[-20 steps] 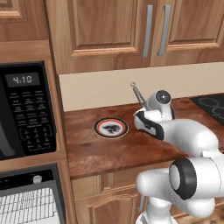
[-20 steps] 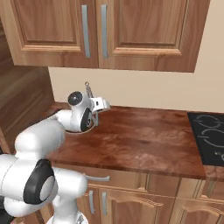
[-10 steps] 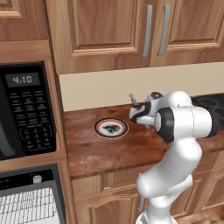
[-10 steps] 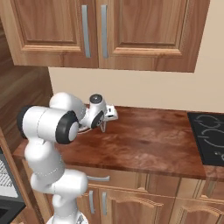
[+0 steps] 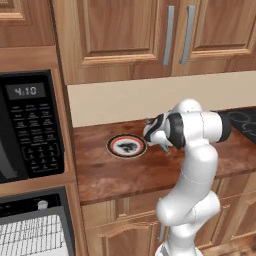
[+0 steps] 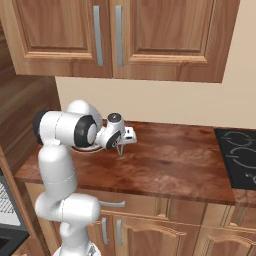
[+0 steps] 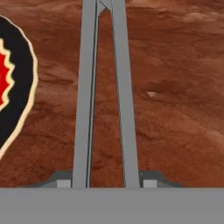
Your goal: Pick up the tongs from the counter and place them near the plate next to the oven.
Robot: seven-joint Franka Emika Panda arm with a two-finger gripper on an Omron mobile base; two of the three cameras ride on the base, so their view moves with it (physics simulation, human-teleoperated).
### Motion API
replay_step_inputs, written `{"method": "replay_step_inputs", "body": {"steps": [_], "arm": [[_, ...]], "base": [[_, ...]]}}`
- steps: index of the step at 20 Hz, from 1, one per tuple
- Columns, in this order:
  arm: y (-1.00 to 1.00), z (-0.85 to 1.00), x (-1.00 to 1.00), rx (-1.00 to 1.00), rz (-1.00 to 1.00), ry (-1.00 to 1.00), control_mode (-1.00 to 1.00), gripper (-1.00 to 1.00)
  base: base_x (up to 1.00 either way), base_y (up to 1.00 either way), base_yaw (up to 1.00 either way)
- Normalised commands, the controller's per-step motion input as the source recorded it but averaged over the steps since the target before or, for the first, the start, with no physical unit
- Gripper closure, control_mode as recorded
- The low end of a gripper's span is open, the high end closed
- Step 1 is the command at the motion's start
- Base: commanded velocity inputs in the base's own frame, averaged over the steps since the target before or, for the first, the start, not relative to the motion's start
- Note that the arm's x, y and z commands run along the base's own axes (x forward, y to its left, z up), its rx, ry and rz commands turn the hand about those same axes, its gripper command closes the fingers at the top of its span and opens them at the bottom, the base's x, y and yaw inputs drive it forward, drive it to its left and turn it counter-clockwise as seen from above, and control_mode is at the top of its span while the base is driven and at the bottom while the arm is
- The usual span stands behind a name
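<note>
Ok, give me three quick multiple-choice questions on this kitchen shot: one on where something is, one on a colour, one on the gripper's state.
1. Where is the plate?
A. on the counter beside the oven
B. on the stovetop
C. inside the oven

2. What colour are the tongs?
A. red
B. grey
C. yellow

3. The gripper is:
A. wide open with nothing in it
B. shut on the plate
C. shut on the tongs

Answers: 1 A, it lies on the wood top next to the oven. 2 B, both slim arms are grey. 3 C, the fingertips flank the two arms.
</note>
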Motion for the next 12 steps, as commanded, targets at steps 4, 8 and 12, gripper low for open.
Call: {"method": "replay_step_inputs", "body": {"steps": [4,8,12], "arm": [[0.01,-0.34,0.0,0.0,-0.03,0.0,-1.0,1.0],[0.11,-0.43,0.0,0.0,-0.04,0.0,-1.0,1.0],[0.17,-0.54,0.0,0.0,-0.03,0.0,-1.0,1.0]], "base": [[0.0,0.0,0.0],[0.0,0.0,0.0],[0.0,0.0,0.0]]}}
